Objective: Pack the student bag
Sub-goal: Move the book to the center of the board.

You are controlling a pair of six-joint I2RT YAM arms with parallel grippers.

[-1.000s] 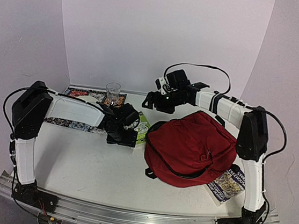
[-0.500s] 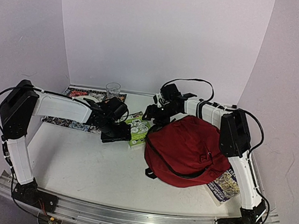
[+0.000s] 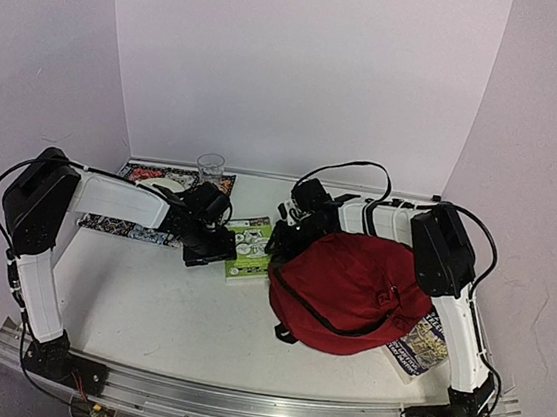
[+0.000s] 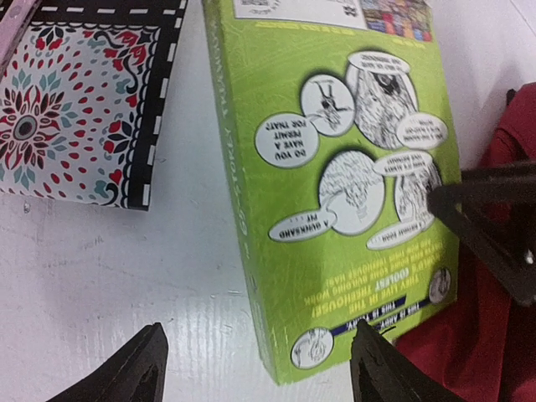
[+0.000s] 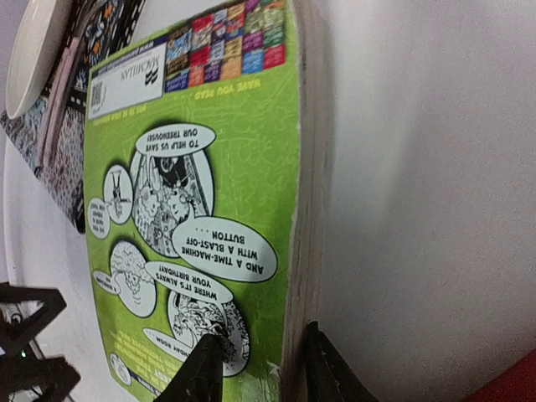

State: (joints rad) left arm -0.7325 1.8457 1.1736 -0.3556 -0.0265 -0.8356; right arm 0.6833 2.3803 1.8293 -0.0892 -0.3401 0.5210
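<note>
The right gripper (image 5: 261,368) is coming down from above the far side of the student bag (image 3: 354,293) into the gap on the bag's left, and its jaws are narrowing around the page edge of a green book (image 3: 249,248). One finger is lying over the cover and the other behind the pages, but at this angle I cannot tell whether they are already pinching. The left gripper (image 4: 260,368) is hovering over the book's other end with its jaws wide apart, holding nothing. The bag is sitting right of centre on the table (image 3: 147,304), slumped a little nearer than a second ago, and the book is lying just beside its left edge. That suggests the book is being taken up for loading, with nothing yet going in.

A second book (image 3: 422,344) is poking out from under the bag's near right side. Far left, a patterned mat (image 3: 130,227) is carrying a white plate (image 3: 160,185), with a clear glass (image 3: 210,168) behind. Pale lilac walls (image 3: 305,61) are enclosing the table.
</note>
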